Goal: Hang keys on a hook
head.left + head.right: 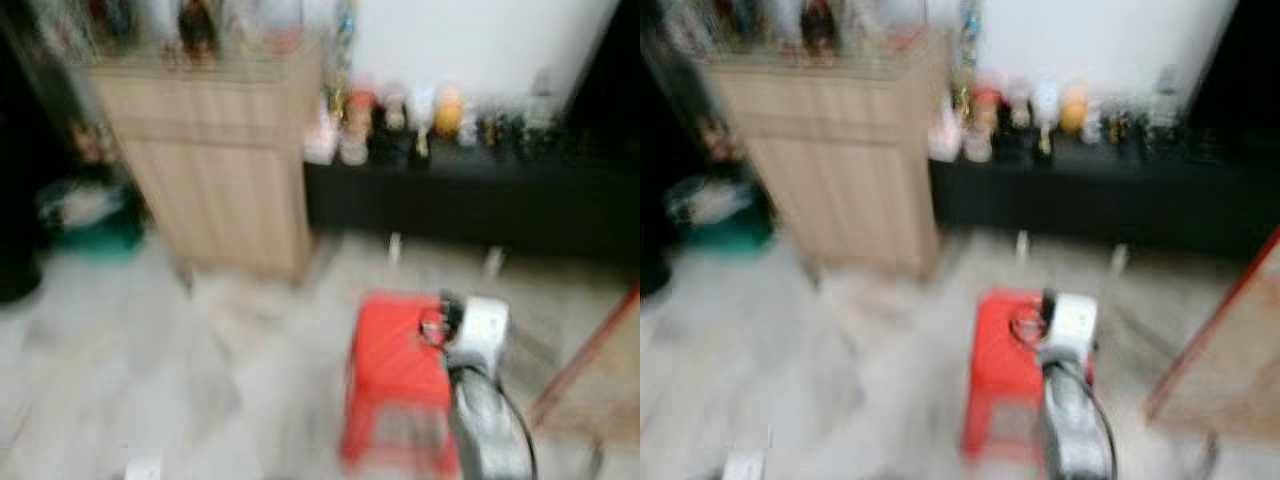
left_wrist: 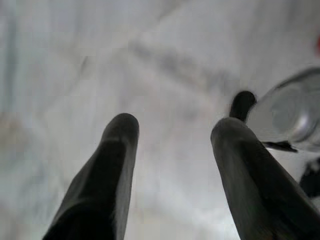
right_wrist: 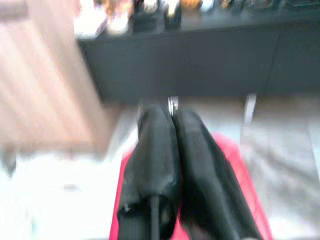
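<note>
Right gripper (image 3: 172, 117) pinched closed on keys (image 3: 173, 104) over red stool (image 1: 395, 375); left gripper (image 2: 172, 135) spread, empty, over floor (image 2: 75, 75).

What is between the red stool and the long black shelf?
Just bare pale floor lies between the red stool and the black shelf, as the left eye view shows.

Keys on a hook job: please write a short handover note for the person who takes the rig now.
Right pincer: shut, held over the red stool; a small metal ring, likely the keys, shows at its tips.
Left pincer: open, holds nothing, pointing at the pale floor.
Around: wooden cabinet to the left, black low shelf with figurines ahead. Views are blurred.
Done: keys seem picked up.
Left: find the hook, not identifiable here, and hang the keys.
</note>
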`<state>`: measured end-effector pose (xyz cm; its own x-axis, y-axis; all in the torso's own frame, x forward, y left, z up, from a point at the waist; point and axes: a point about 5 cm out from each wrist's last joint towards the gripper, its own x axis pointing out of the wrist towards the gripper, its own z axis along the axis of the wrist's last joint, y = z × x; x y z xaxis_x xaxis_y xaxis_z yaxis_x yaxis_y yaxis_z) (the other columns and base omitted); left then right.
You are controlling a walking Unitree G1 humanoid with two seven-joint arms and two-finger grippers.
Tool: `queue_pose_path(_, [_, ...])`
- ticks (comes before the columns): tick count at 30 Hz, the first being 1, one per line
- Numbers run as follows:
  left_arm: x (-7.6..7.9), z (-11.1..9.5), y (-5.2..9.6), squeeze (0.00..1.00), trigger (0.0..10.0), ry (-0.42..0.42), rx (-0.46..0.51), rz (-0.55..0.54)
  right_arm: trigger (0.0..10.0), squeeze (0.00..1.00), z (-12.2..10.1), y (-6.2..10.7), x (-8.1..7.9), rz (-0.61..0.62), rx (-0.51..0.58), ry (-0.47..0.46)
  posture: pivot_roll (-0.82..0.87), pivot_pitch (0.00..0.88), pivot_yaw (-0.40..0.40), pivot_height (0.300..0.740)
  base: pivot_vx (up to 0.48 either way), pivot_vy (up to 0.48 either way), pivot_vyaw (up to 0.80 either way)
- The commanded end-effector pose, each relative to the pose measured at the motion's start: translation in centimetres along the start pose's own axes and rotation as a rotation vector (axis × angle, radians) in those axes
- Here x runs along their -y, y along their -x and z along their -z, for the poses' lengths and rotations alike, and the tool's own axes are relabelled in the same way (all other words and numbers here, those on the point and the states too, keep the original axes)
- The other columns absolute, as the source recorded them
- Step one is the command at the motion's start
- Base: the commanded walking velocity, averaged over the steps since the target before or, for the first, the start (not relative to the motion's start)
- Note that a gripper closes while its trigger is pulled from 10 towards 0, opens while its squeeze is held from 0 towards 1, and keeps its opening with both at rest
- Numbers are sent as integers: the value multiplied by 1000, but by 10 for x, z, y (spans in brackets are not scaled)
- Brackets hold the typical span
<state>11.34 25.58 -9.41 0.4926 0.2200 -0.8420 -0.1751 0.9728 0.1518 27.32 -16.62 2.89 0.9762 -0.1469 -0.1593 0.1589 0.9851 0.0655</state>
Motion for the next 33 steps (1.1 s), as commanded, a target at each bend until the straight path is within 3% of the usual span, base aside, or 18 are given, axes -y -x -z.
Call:
queue_pose_path(1, [-1, -19, -4, 0, 10000, -14, 57, -3, 10000, 0, -5, -3, -4, -6, 13, -3, 4, 16, 18, 740, -326, 0, 0])
queue_pose_path(8, [5, -24, -5, 0, 10000, -13, 63, 2, 10000, 0, -6, -4, -2, -6, 13, -1, 7, 18, 14, 740, -310, 0, 0])
queue_pose_path(29, [10, -25, -6, 0, 10000, -26, 68, 10, 10000, 0, -6, -5, -3, -3, 9, -1, 11, 20, 8, 740, 0, 0, 0])
queue_pose_path(33, [10, -25, -6, 0, 10000, -35, 70, 10, 10000, 0, -5, -5, -2, 7, 6, 3, 10, 19, 7, 740, 0, -437, 0])
